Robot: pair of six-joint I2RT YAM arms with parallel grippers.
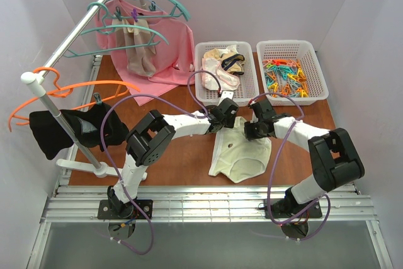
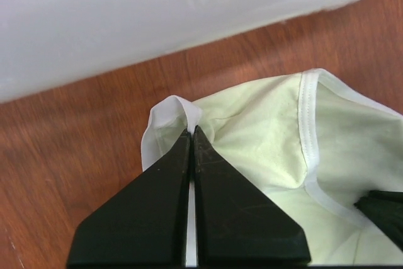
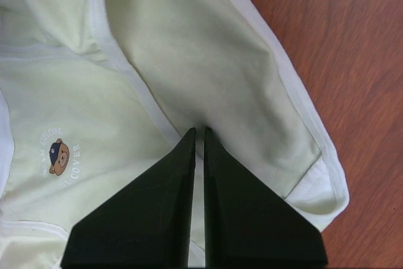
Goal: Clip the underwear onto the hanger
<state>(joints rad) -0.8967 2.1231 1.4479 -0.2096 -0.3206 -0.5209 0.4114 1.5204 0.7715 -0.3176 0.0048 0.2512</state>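
The pale cream-yellow underwear point(image 1: 242, 154) lies crumpled on the wooden table between the two arms. My left gripper point(image 1: 221, 126) is at its upper left corner. In the left wrist view that gripper point(image 2: 191, 130) is shut on a raised fold of the white waistband of the underwear point(image 2: 264, 137). My right gripper point(image 1: 252, 133) is at the upper right edge. Its wrist view shows that gripper point(image 3: 199, 130) shut on a pinch of the underwear point(image 3: 208, 48) next to a white seam. Teal hangers point(image 1: 119, 33) hang on the rail at the far left.
Two white baskets stand at the back: one point(image 1: 252, 70) holds other garments, the other point(image 1: 318, 70) coloured clips. The first basket's wall point(image 2: 126, 23) is just beyond the left fingers. A pink garment point(image 1: 170, 51) and an orange hanger point(image 1: 75, 89) with a black garment point(image 1: 69, 127) hang on the rack.
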